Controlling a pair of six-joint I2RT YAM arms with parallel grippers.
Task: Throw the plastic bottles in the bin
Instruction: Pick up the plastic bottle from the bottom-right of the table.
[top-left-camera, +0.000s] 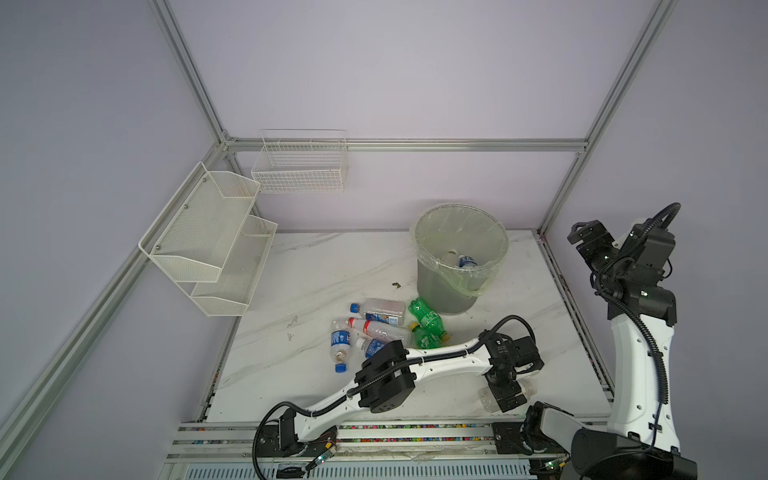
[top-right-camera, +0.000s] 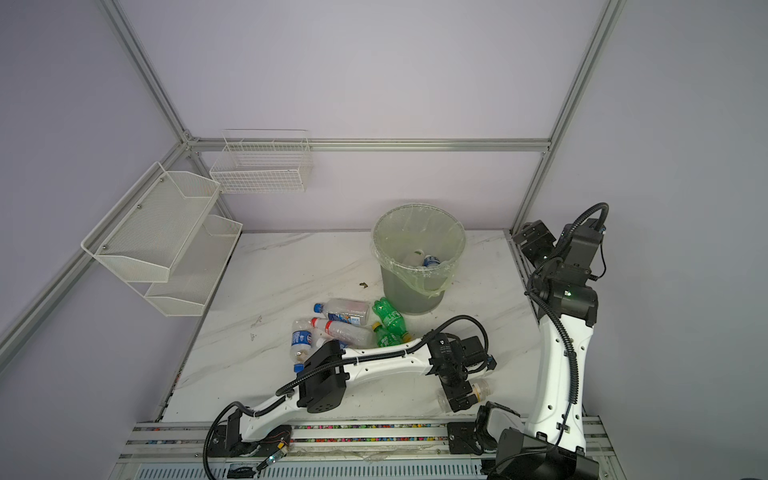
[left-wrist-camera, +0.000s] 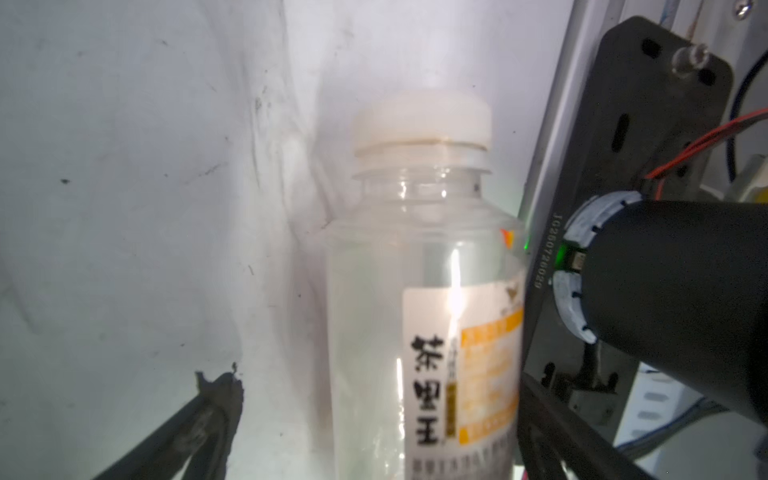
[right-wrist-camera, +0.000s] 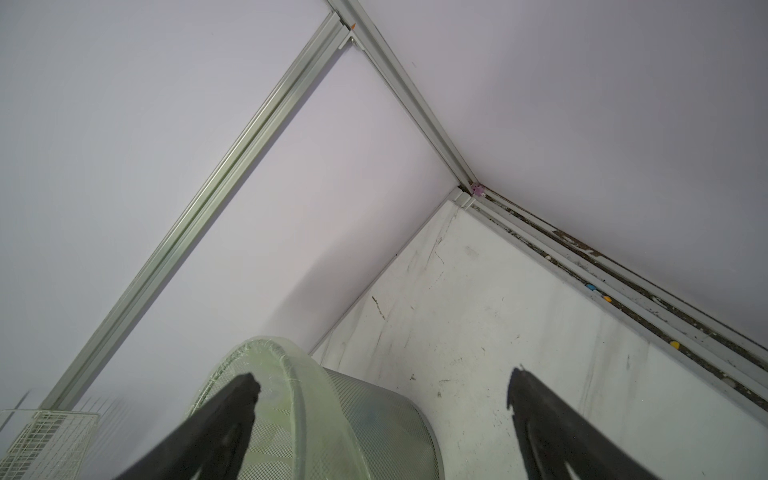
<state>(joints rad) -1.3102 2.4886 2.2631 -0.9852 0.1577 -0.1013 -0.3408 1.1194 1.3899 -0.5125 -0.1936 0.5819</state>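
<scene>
Across both top views, the bin (top-left-camera: 459, 253) stands at the back of the table (top-left-camera: 311, 270) holding two bottles (top-left-camera: 466, 262), more bottles (top-left-camera: 376, 328) heaped just before it, the left gripper (top-left-camera: 508, 395) low at the near edge over a white-capped clear bottle (top-right-camera: 482, 389), the right gripper (top-left-camera: 586, 239) raised beside the bin. From the left wrist, that bottle (left-wrist-camera: 419, 291) lies between jaws standing wide apart, unclamped. From the right wrist, the fingers (right-wrist-camera: 232, 411) are spread wide and empty, the bin's rim (right-wrist-camera: 291, 365) seen past one of them.
</scene>
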